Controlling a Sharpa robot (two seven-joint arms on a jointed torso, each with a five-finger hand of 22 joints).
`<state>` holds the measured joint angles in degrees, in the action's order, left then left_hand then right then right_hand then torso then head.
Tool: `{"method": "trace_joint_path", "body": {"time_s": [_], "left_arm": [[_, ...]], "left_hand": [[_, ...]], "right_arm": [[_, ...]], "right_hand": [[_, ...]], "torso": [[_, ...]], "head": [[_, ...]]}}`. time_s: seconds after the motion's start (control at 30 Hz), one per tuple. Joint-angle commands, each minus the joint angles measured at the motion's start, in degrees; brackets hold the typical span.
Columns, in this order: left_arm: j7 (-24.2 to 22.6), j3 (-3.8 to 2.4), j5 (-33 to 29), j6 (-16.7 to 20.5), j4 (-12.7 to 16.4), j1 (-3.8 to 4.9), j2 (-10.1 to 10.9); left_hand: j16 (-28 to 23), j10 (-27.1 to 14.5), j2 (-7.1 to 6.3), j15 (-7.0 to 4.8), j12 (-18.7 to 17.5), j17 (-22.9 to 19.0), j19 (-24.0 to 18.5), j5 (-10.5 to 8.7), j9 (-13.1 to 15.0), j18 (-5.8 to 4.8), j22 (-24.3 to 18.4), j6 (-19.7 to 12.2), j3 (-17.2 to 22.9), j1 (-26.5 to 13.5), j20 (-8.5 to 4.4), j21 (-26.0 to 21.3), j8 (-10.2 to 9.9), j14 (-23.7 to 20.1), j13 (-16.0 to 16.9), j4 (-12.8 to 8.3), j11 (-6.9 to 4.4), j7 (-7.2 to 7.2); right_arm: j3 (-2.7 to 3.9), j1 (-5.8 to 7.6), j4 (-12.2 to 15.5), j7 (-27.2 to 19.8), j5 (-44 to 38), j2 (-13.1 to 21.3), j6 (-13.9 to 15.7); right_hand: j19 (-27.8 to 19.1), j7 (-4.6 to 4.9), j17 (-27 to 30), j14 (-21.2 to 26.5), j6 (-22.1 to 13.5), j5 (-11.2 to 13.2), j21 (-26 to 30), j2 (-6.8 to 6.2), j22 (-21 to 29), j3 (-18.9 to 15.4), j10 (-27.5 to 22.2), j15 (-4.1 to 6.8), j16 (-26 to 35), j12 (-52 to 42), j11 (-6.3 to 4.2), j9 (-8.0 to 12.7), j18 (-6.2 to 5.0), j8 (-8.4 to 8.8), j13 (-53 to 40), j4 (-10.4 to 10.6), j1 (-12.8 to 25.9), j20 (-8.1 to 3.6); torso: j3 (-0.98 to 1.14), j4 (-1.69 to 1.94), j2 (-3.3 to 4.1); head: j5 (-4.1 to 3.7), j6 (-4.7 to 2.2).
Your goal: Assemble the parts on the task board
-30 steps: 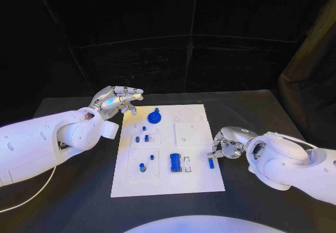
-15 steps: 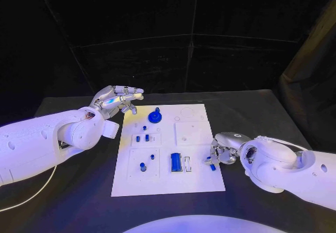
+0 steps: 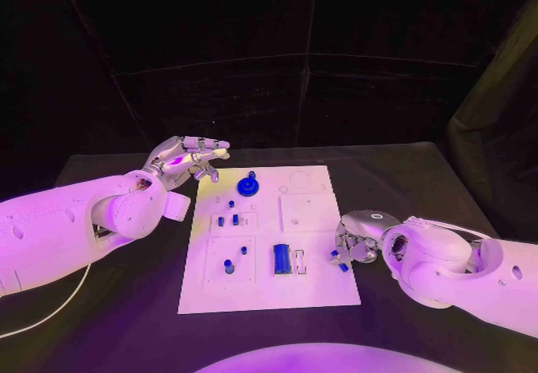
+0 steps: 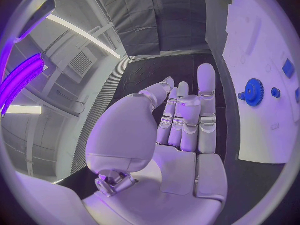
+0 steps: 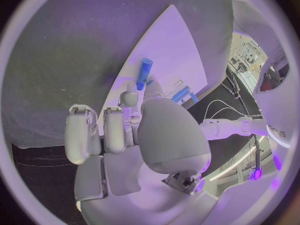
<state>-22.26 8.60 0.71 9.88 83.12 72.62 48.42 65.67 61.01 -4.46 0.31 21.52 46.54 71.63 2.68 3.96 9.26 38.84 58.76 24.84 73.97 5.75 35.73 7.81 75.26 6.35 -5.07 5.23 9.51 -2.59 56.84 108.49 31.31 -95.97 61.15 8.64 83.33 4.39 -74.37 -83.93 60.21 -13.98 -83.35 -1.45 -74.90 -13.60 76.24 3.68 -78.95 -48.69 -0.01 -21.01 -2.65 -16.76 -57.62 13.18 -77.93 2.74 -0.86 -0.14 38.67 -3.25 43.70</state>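
The white task board lies in the middle of the table. My right hand is low over its right edge. There a short blue peg lies with its near end between the thumb and a fingertip, which pinch it; in the head view the blue peg peeks out beside the hand. My left hand hovers off the board's far left corner, fingers apart, holding nothing. A blue gear stands near it on the board, and the left wrist view shows the blue gear too.
A blue block sits in a slot mid-board, left of the right hand. Small blue pegs and another small peg stand on the board's left half. Black table surrounds the board.
My right hand has barely moved over the board's right edge and kept its fingertips closed on the blue peg. The left hand has stayed where it was.
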Motion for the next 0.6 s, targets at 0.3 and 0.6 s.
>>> {"method": "trace_joint_path", "body": {"time_s": [0.3,0.6], "left_arm": [[-0.20,0.01,-0.17,-0.63,0.11,0.06,0.04],[-0.19,0.03,-0.17,-0.60,0.17,0.07,0.18]], "left_hand": [[-0.20,-0.50,0.35,0.09,0.34,-0.19,-0.18,0.25,-0.07,1.17,-0.10,-0.39,-0.47,-0.07,0.28,-0.33,0.19,-0.27,0.04,-0.03,0.02,0.11],[-0.20,-0.50,0.35,0.09,0.34,-0.19,-0.18,0.25,-0.07,1.17,-0.10,-0.39,-0.47,-0.07,0.28,-0.33,0.19,-0.27,0.04,-0.03,0.02,0.11]], "right_arm": [[-0.48,-0.85,0.36,0.93,-2.28,-0.24,-4.70],[-0.46,-0.88,1.55,1.06,1.90,0.07,2.27]], "right_hand": [[-0.28,-0.33,0.01,-2.93,0.42,-0.09,0.27,2.77,-6.29,4.59,-0.85,0.48,0.52,2.00,-0.53,-0.15,0.15,1.58,0.95,-5.05,-8.98,-0.35],[0.15,-0.24,-0.53,-3.09,0.18,-4.00,-0.11,5.31,-6.80,9.03,-0.51,0.45,0.21,2.13,-0.50,0.54,0.28,3.59,0.92,-3.72,-8.72,-0.36]], "torso": [[-0.06,0.09,-0.01],[-0.03,-0.02,-0.03]], "head": [[-0.12,0.15],[0.04,0.11]]}}
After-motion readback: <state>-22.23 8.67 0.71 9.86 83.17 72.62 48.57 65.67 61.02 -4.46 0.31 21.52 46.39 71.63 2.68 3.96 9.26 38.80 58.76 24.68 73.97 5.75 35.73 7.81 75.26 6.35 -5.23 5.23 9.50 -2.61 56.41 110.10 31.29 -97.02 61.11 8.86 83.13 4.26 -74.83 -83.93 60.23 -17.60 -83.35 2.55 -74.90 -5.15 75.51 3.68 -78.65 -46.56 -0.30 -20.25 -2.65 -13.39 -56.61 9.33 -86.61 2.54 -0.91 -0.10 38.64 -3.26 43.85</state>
